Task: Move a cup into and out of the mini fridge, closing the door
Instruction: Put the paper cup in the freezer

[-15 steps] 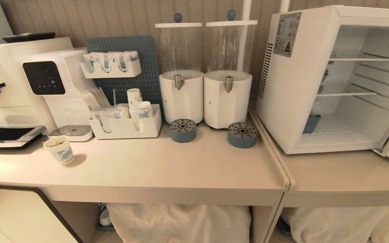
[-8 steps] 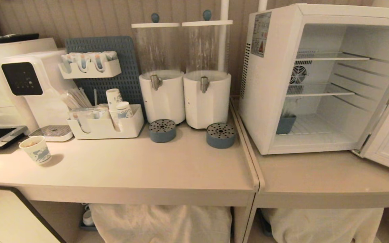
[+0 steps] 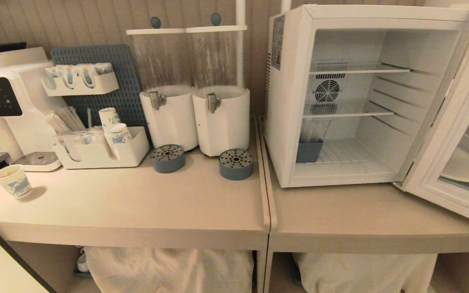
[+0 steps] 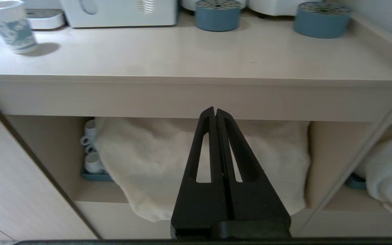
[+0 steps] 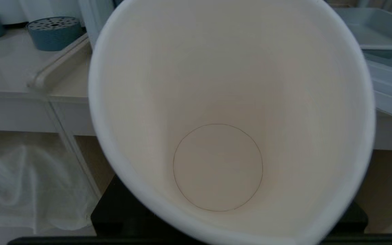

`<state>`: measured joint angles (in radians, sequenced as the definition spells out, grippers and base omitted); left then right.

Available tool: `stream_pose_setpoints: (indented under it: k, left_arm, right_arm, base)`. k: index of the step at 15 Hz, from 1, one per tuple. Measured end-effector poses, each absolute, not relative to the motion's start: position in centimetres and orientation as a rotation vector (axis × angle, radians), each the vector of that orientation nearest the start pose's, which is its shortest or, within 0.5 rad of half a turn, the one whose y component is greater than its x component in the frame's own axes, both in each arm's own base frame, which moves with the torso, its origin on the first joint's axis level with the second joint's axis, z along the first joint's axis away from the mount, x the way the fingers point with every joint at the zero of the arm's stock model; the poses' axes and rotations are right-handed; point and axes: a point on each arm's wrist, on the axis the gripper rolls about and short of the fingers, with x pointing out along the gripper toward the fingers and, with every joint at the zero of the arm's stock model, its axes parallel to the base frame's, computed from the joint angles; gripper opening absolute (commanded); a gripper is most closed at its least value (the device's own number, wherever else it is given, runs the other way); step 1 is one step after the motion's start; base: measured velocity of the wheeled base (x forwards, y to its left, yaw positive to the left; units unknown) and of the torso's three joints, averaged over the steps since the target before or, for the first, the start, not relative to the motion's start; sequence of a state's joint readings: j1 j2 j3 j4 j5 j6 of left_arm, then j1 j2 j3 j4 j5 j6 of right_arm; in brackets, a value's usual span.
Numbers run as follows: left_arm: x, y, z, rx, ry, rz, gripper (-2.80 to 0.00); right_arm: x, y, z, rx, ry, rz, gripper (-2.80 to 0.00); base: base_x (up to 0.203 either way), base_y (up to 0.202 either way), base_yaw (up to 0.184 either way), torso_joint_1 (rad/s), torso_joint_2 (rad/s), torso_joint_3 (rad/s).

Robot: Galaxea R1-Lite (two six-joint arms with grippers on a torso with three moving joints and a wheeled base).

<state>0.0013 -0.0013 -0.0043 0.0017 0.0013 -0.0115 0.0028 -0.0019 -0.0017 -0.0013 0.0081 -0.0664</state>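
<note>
The cup (image 5: 230, 136) fills the right wrist view, its clean white inside facing the camera. My right gripper (image 5: 218, 170) is shut on it, and the cup hides the fingers. The mini fridge (image 3: 287, 101) stands open at the right of the counter in the head view. Its door (image 3: 454, 134) is swung out to the right. In the left wrist view my left gripper (image 4: 215, 110) is shut and empty, below the counter's front edge. Neither arm shows in the head view.
A like cup with brown inside (image 3: 13, 181) stands at the counter's left. Stacked cups (image 3: 114, 128) sit in a white organiser. Two drink dispensers (image 3: 196, 118) with blue drip cups (image 3: 235, 164) stand mid-counter. A blue bin (image 3: 309, 150) sits inside the fridge. Cloth hangs under the counter.
The whole head picture has slid left, so the camera has turned right. The fridge and its door now show more fully. Nothing on the counter has moved.
</note>
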Motion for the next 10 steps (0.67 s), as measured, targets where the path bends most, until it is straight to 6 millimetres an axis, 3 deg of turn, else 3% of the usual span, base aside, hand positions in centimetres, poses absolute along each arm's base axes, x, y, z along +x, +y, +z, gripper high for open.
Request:
stream_pose_setpoints:
  k: [2,6,10]
  left_arm:
    - [-2.32,0.0,7.65,-0.012,-0.004,0.003,-2.8]
    - [-2.32,0.0,7.63,-0.012,-0.003,0.002,-2.8]
    - [-2.32,0.0,7.64,-0.012,-0.004,0.003,-2.8]
  right_arm:
    - [-2.31,0.01,7.6,-0.066,-0.005,0.011,-2.8]
    - [-2.31,0.01,7.6,-0.062,-0.005,0.011,-2.8]
    - [-2.31,0.01,7.61,-0.061,-0.006,0.011,-2.8]
  base:
    - [0.0,-0.139,0.002,0.003,0.0,0.004]
    - [0.011,-0.001,0.004,0.0,0.0,0.001]
    - [0.154,0.0,-0.003,0.002,0.0,0.003]
